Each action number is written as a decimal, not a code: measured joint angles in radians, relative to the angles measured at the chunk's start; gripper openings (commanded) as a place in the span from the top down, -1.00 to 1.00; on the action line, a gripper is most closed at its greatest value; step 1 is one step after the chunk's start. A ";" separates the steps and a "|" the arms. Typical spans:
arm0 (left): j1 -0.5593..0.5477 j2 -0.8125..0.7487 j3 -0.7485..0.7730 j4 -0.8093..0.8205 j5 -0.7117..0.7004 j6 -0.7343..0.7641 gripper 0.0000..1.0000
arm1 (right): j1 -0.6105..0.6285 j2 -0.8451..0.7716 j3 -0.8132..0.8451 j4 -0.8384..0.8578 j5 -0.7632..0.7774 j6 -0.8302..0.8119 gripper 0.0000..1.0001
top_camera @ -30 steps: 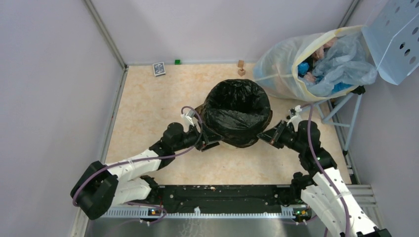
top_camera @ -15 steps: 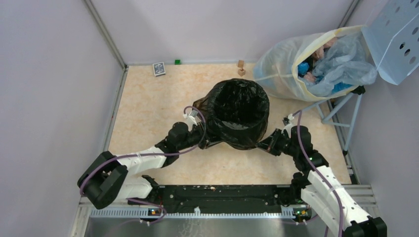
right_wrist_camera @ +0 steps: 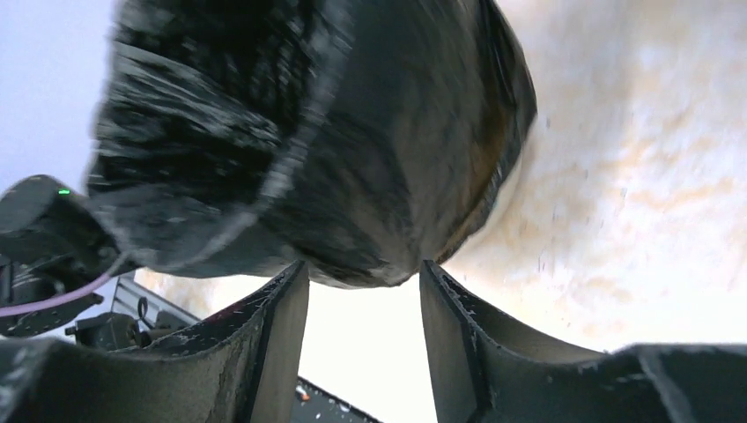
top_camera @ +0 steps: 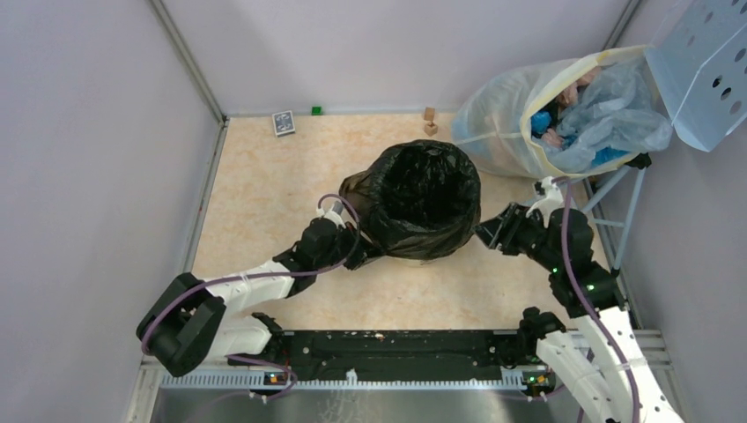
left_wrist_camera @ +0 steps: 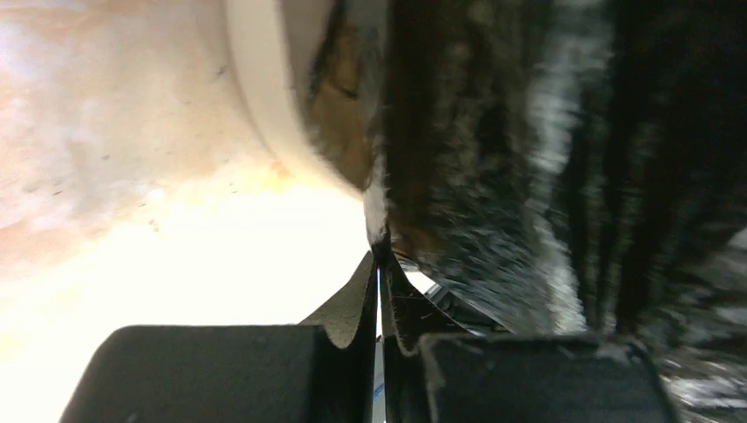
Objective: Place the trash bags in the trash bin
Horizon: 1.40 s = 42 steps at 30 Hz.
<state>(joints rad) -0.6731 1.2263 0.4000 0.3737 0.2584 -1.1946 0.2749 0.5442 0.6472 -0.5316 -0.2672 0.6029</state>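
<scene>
A glossy black trash bag (top_camera: 423, 198) lines the trash bin and drapes over its rim in the middle of the floor. In the left wrist view the bin's cream wall (left_wrist_camera: 260, 106) shows beside the hanging bag film (left_wrist_camera: 546, 150). My left gripper (top_camera: 357, 244) is at the bin's lower left side, shut on the bag's edge, which is pinched at the fingertips (left_wrist_camera: 379, 257). My right gripper (top_camera: 486, 233) stands open just right of the bin. The bag's bulge (right_wrist_camera: 335, 132) sits just beyond its fingertips (right_wrist_camera: 363, 273), with nothing between them.
A large translucent sack (top_camera: 515, 123) full of stuff leans at the back right under a perforated light-blue panel (top_camera: 705, 62) on metal legs (top_camera: 608, 198). A card box (top_camera: 283, 122), a green cube (top_camera: 316, 110) and wooden blocks (top_camera: 430, 121) lie by the back wall.
My left gripper closed onto the bag's edge at the bin's left. My right gripper opened, let go of the bag and drew back to the right.
</scene>
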 measured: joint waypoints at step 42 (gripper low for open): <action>0.241 0.006 0.782 -0.744 -0.121 0.649 -0.32 | 0.413 1.050 0.661 -0.249 0.324 -0.383 1.00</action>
<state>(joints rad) -0.4324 1.2324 1.1820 -0.3706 0.1375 -0.5457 0.6876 1.5940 1.3083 -0.7803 0.0570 0.2199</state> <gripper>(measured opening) 0.629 0.003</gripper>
